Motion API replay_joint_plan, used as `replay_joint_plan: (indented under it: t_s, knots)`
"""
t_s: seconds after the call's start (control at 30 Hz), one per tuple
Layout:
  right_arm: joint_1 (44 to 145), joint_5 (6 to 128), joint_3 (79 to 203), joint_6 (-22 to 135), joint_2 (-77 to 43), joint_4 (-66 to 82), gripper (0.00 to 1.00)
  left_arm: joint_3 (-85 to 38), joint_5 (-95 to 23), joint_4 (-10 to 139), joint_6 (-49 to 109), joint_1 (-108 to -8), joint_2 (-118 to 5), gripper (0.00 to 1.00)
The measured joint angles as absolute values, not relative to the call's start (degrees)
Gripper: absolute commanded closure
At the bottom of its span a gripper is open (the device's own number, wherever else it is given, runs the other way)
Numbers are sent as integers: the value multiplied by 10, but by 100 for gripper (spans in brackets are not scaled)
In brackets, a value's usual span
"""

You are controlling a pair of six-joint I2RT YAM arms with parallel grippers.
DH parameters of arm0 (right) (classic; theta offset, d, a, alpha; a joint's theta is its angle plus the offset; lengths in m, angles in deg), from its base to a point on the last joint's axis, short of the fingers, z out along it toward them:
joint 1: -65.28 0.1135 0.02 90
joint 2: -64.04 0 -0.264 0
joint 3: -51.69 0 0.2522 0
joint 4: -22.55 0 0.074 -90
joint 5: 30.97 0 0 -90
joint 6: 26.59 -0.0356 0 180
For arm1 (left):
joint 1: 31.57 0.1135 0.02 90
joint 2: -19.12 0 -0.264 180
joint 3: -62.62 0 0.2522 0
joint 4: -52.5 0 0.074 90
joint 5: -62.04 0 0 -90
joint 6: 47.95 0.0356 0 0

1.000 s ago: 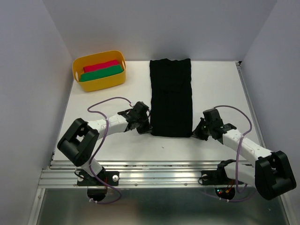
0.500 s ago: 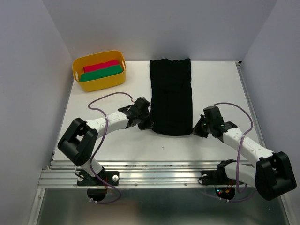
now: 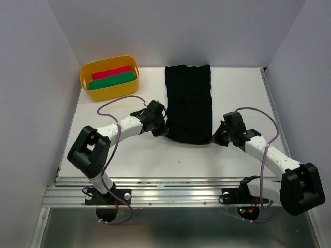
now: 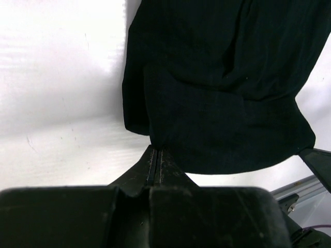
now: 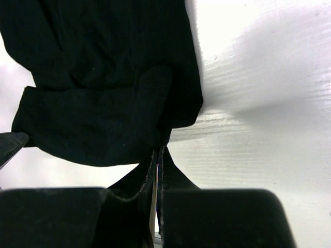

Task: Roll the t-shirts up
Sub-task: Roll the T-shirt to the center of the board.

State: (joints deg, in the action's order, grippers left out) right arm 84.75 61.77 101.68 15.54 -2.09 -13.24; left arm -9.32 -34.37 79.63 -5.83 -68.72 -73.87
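Where the two black fingers of the left gripper [image 4: 155, 151] meet, they are clenched flat together on the near left corner of the plain black t-shirt [image 3: 189, 103], a soft matte cloth with no print. The right gripper [image 5: 159, 151] is likewise clamped tight on the near right corner. Between the two grips the near hem is raised off the surface and sags in a loose, rounded fold. Its underside is creased, and the corners are bunched into small pleats at the fingertips. Beyond the fold the t-shirt lies as a long narrow strip, folded lengthwise. It runs straight from the grippers to the far edge of the smooth white table [image 3: 129, 152], its surface faintly ribbed with shallow wrinkles. In the far left corner stands a glossy yellow plastic tub [image 3: 86, 76] with rounded corners, well apart from the strip. Inside it two rolled cloths lie side by side, a red one [image 3: 111, 72] toward the back and a green one [image 3: 113, 80] in front, filling most of the tub. White tabletop shows on both sides of the strip, broad on the right up to the table's edge and on the left between the strip and the tub. Pale grey walls [image 3: 31, 77] close in the left, right and far sides, and a ribbed aluminium rail [image 3: 170, 192] runs along the near edge, where the arm bases are bolted. Purple cables [image 3: 116, 103] loop above each forearm.
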Motion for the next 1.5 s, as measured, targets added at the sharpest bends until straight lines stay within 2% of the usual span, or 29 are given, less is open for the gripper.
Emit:
replay_joint_plan:
  t_s: [0.83,0.9,0.93,0.97,1.03,1.07,1.13,1.33,1.4,1.43,1.5]
  knots:
    - [838,577,1106,176,-137,-131,99,-201,-363,814,0,-648,-850,100]
    - [836,574,1117,180,-149,-131,98,-213,-367,820,7,-645,-858,86]
    - [834,573,1123,182,-156,-131,94,-219,-368,821,12,-643,-862,81]
    - [832,573,1133,184,-169,-131,93,-231,-371,828,19,-641,-869,66]
    - [829,571,1148,188,-190,-130,87,-251,-371,835,24,-639,-882,53]
    - [828,570,1154,189,-199,-130,84,-263,-371,837,31,-637,-891,39]
    - [826,568,1166,194,-216,-130,77,-272,-371,840,38,-635,-896,30]
    - [826,560,1183,206,-224,-130,67,-272,-347,854,45,-633,-889,30]
    - [826,559,1184,210,-218,-131,66,-272,-335,861,47,-633,-874,33]
    - [826,558,1184,212,-213,-132,66,-272,-331,863,48,-633,-865,39]
    - [826,558,1184,215,-202,-133,63,-272,-325,864,54,-633,-841,42]
